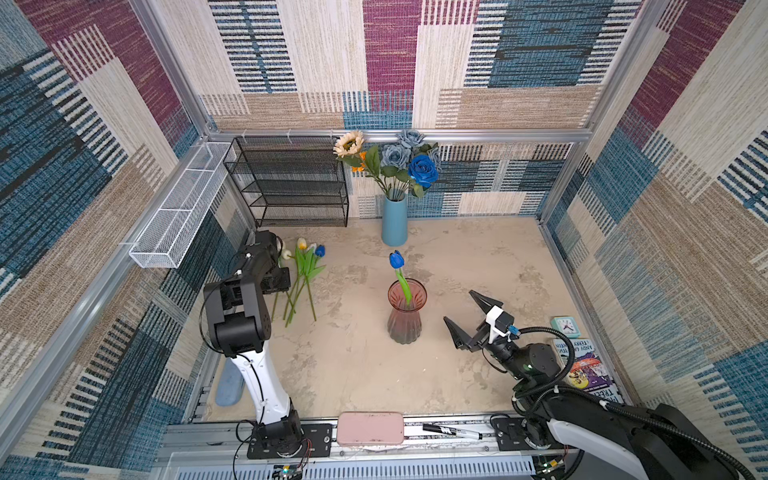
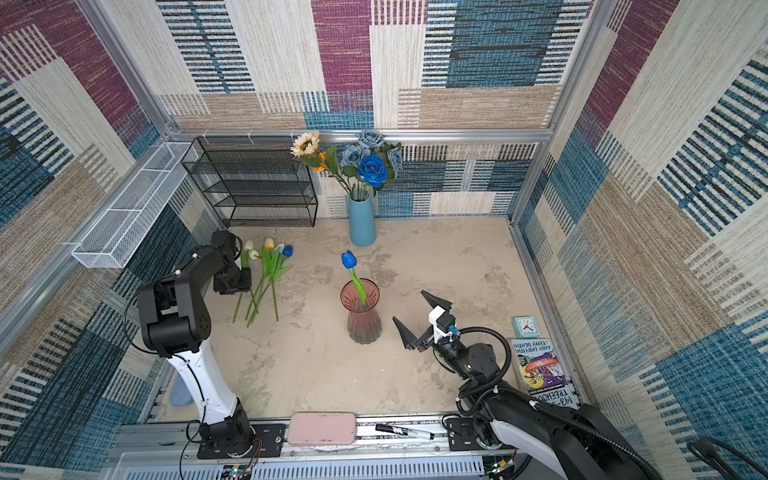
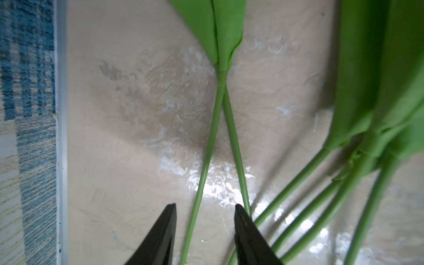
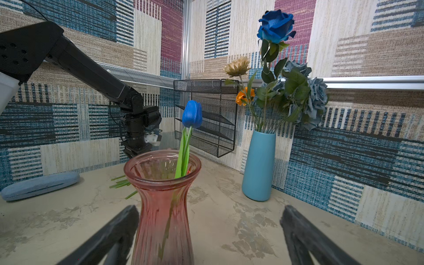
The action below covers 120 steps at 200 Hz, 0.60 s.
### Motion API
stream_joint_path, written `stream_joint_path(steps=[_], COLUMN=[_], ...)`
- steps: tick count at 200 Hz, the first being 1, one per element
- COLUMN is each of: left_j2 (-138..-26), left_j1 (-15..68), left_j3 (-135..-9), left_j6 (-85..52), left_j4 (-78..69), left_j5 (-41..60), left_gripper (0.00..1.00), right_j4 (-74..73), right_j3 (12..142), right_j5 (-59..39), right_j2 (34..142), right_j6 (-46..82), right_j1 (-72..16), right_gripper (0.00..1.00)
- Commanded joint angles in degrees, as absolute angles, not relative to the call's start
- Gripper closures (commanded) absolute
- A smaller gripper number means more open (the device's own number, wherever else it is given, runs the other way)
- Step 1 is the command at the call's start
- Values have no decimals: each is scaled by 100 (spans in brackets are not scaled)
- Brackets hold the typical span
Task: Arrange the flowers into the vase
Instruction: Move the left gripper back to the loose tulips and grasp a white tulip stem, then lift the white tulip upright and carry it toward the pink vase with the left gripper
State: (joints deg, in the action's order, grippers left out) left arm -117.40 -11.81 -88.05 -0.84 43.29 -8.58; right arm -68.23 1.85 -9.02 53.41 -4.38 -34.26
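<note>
A pink glass vase (image 1: 405, 316) (image 2: 360, 316) (image 4: 163, 206) stands mid-table with one blue tulip (image 1: 397, 259) (image 4: 192, 114) upright in it. Several loose tulips (image 1: 305, 274) (image 2: 270, 270) lie flat at the left. My left gripper (image 3: 206, 206) is down over their stems, open, with one green stem (image 3: 199, 195) between its fingers and touching neither. A second stem (image 3: 236, 149) runs behind one fingertip. My right gripper (image 1: 458, 305) (image 2: 409, 305) (image 4: 210, 207) stands wide open and empty just right of the pink vase.
A blue vase (image 1: 394, 224) holding roses and a sunflower stands at the back wall beside a black mesh rack (image 1: 291, 183). A blue case (image 1: 230, 388), a pink case (image 1: 370, 428) and a marker (image 1: 453, 432) lie along the front. A clock (image 1: 564, 326) and books (image 1: 582, 365) sit at the right.
</note>
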Motion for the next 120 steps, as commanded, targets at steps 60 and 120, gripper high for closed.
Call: stream_joint_path(steps=[60, 120], left_j2=[-12473, -11770], left_j1=[-1186, -1042], left_j3=[-9310, -8999], left_j6=[371, 412], left_j4=[4777, 4707], left_j5=[-1109, -1065], left_gripper=[86, 100], right_j4=[-6954, -6992], right_j3=[202, 202], right_j5=[-853, -834], right_j2=[5309, 5368], right_j6=[-448, -422], right_j1=[-3437, -3437], right_gripper=[0, 0])
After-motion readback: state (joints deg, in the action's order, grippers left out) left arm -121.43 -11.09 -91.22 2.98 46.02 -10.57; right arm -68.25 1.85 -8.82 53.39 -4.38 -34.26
